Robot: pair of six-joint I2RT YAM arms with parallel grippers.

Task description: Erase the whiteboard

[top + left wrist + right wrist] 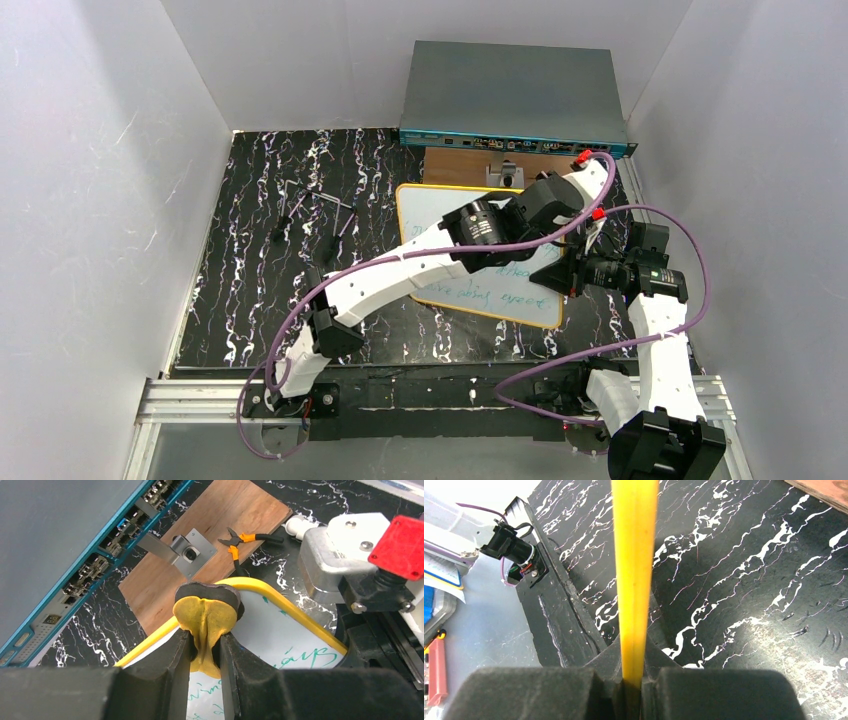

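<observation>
The whiteboard (428, 206), white with a yellow rim, is held up above the black marbled mat, with green handwriting on its near part (500, 296). My left gripper (566, 200) reaches over its far right corner and is shut on a yellow eraser pad with a dark face (206, 614), which sits at the board's rim (272, 596). Green writing shows beside it in the left wrist view (306, 657). My right gripper (553, 277) is shut on the whiteboard's right edge. In the right wrist view the rim (634, 555) runs edge-on out of the closed jaws of that gripper (633, 680).
A brown wooden board (210, 525) lies just beyond the whiteboard, with a metal bracket (187, 552) and orange-handled pliers (245, 540) on it. A grey network switch (510, 90) stands at the back. Small dark tools (310, 205) lie on the mat to the left.
</observation>
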